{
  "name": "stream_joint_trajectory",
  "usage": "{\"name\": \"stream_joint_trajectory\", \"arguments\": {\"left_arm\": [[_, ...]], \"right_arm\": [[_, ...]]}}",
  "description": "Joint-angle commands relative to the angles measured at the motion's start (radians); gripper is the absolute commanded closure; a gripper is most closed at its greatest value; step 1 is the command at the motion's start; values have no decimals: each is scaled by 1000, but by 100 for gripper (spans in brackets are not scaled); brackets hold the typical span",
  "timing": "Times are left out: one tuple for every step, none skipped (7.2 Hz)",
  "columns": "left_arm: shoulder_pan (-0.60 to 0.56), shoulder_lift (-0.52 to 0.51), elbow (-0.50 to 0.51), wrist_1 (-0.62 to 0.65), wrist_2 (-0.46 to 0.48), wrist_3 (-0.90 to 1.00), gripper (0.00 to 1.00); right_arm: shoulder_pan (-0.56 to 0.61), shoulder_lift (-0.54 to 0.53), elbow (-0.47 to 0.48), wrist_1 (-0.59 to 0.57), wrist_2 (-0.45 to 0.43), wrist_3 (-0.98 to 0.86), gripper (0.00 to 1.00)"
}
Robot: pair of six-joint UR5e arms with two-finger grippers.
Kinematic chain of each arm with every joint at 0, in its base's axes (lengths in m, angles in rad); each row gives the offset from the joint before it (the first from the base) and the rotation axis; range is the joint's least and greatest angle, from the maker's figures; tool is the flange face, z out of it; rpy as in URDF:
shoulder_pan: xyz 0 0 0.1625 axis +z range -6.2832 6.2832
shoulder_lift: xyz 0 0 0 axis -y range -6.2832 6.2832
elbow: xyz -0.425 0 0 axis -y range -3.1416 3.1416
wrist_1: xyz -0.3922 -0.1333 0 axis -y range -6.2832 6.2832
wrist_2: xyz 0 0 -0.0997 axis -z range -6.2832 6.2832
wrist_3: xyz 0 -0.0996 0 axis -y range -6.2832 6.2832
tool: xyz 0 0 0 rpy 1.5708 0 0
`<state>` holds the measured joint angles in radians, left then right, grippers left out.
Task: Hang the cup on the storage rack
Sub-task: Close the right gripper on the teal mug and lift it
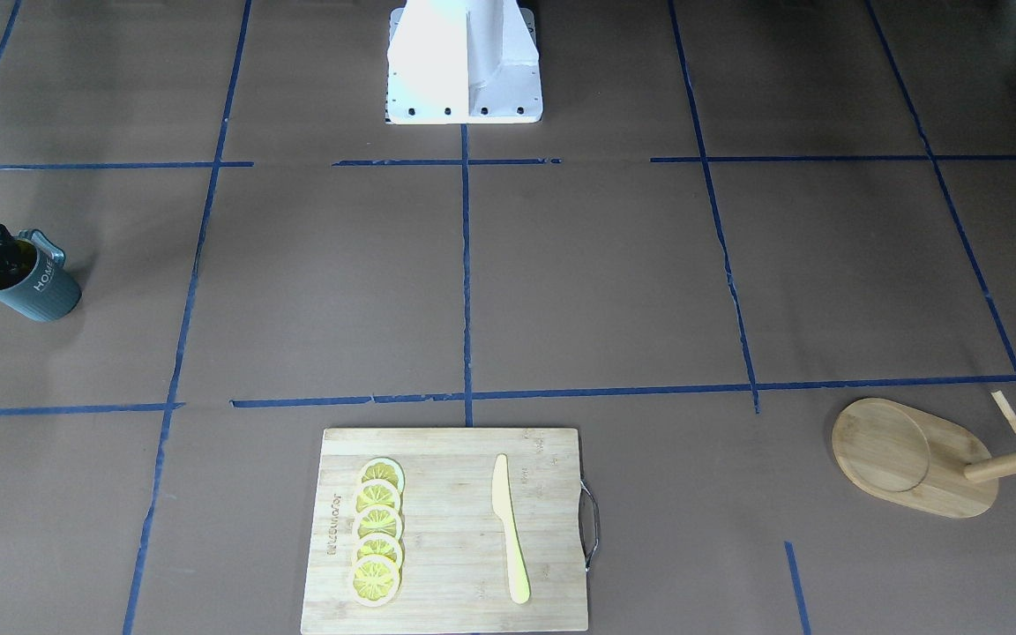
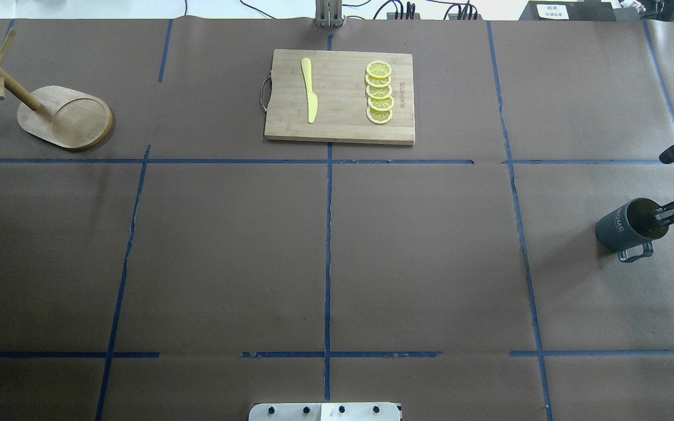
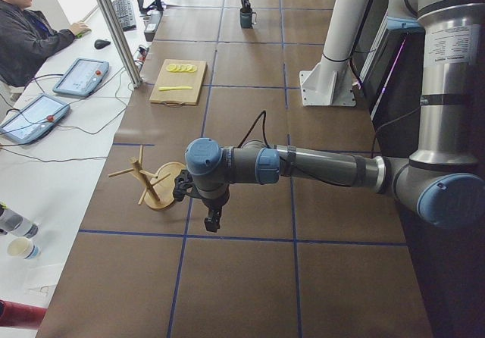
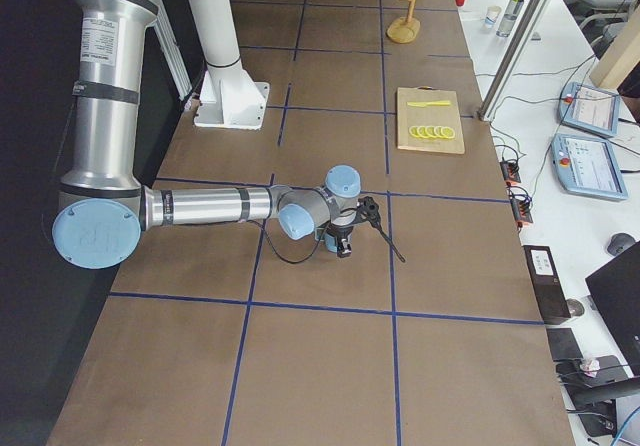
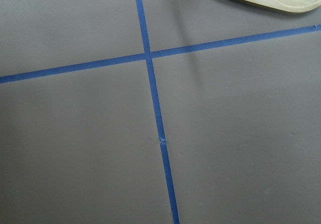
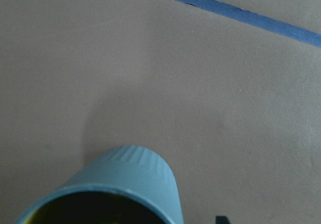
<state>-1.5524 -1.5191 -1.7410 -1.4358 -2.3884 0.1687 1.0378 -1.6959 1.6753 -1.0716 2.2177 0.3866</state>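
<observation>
The dark teal ribbed cup (image 2: 618, 225) with white "HOME" lettering is at the table's far right, tilted, its handle toward the robot. It also shows in the front view (image 1: 41, 291) and the right wrist view (image 6: 125, 179). My right gripper (image 2: 660, 218) is closing on the cup's rim, one finger inside the olive mouth. The bamboo storage rack (image 2: 65, 117) stands upright at the far left, with an oval base, a post (image 1: 1015, 460) and thin pegs. My left gripper (image 3: 212, 218) hovers high over the table beside the rack. I cannot tell whether it is open or shut.
A rectangular bamboo cutting board (image 2: 340, 96) with lemon slices (image 2: 379, 93) and a yellow knife (image 2: 309, 88) lies at the far middle. The robot's white base (image 1: 464, 62) is at the near middle. An operator (image 3: 30, 35) sits beyond the far edge.
</observation>
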Motion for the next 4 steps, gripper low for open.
{"name": "stream_joint_trajectory", "arguments": {"left_arm": [[-2,0,0,0,0,0,0],[0,0,-2,0,0,0,0],[0,0,-2,0,0,0,0],[-2,2,-2,2,0,0,0]], "right_arm": [[-2,7,1,-1,2,-2,97],[-2,7,1,-1,2,0,97],[-2,9,4,-1,5,3,100],[-1,27,9,-10,22,8,100]]}}
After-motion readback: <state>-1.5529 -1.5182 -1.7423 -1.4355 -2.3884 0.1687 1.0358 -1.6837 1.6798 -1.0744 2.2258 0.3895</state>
